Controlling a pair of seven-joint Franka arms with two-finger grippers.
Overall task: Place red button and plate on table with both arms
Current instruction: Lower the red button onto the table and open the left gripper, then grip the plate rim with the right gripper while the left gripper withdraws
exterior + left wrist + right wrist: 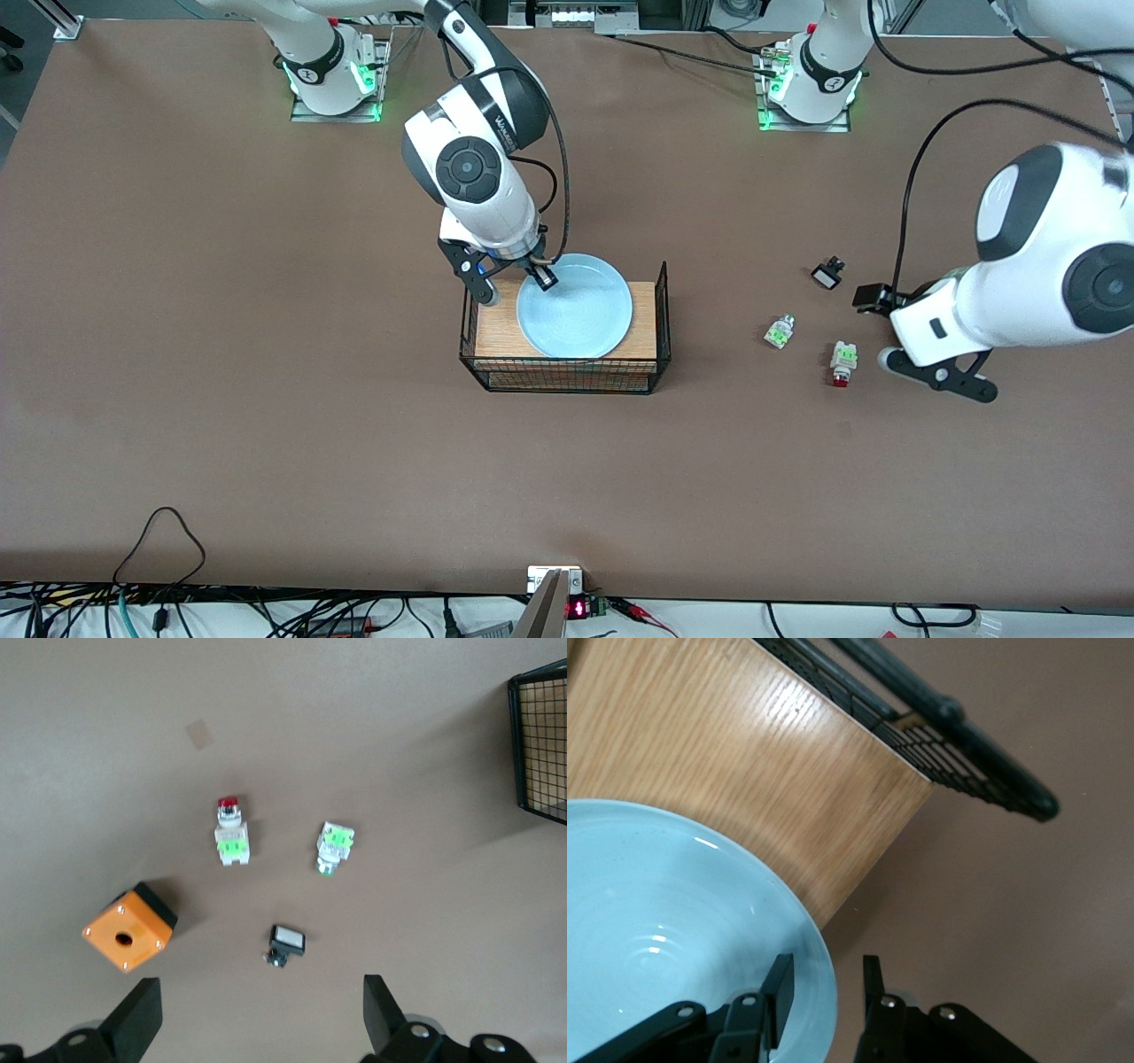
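Observation:
The light blue plate point(576, 306) rests on the wooden top of a black wire crate point(567, 377) mid-table. My right gripper point(514, 283) is open astride the plate's rim at the right arm's end; in the right wrist view point(826, 970) one finger is inside the plate point(656, 921) and one outside. The red button point(842, 361) lies on the brown table point(266, 354) toward the left arm's end. My left gripper point(873, 328) hangs open and empty over the table beside it. The left wrist view shows the red button point(231, 835) ahead of the gripper point(259, 992).
A green-and-clear block point(779, 331) lies between crate and red button. A small black-and-white piece point(827, 274) lies farther from the front camera. An orange box point(129, 926) with a hole shows only in the left wrist view. The crate's corner point(540, 744) shows there too.

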